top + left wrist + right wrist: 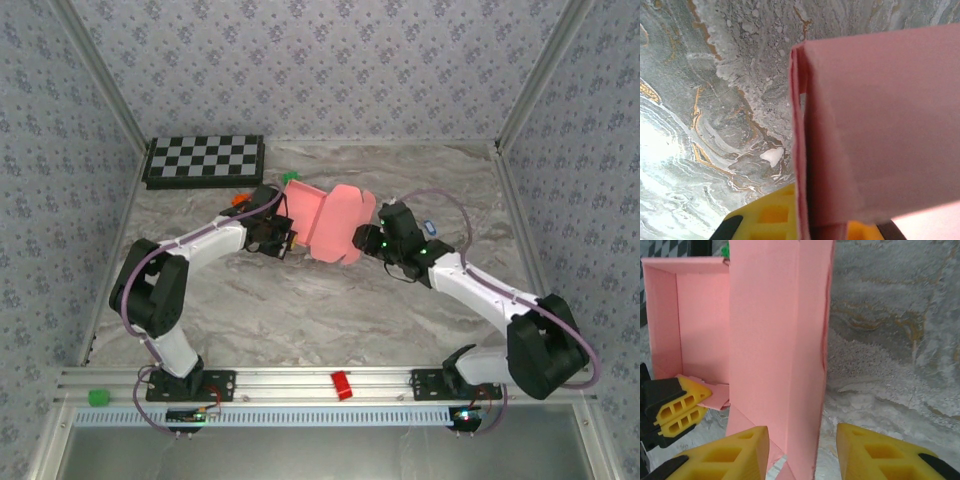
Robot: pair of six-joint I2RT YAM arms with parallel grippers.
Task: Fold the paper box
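Left end effector [287,238]: clamped tight on a low flap at the left side of box [325,220]. Right end effector [366,241]: fingers parted, set at right edge of box, nothing gripped.

Box: pink card, part folded, near middle of table [300,320], between both end effectors; some walls raised, right part leaning over.

Top view, further items:
- chessboard [204,160] at far left corner, well apart from box
- orange piece [238,200] just behind left arm
- green bit [290,176] beyond box
- red block [342,385] and green block [97,397] on near rail

Left wrist view: close on a doubled card edge of box [880,125], running upright and pinched between yellow fingers [770,217] at bottom of frame; marbled table [715,100] to the left. Doubled layer too fine to tell from above.

Right wrist view: upright wall of box [775,340] standing between yellow fingers [735,455]. Left finger just beside wall, contact impossible to tell; right finger apart from it, bare table [890,340] in the gap. Open tray interior to the left, with left end effector [700,400] closed on a small flap at floor level, a grip too small to read from above.
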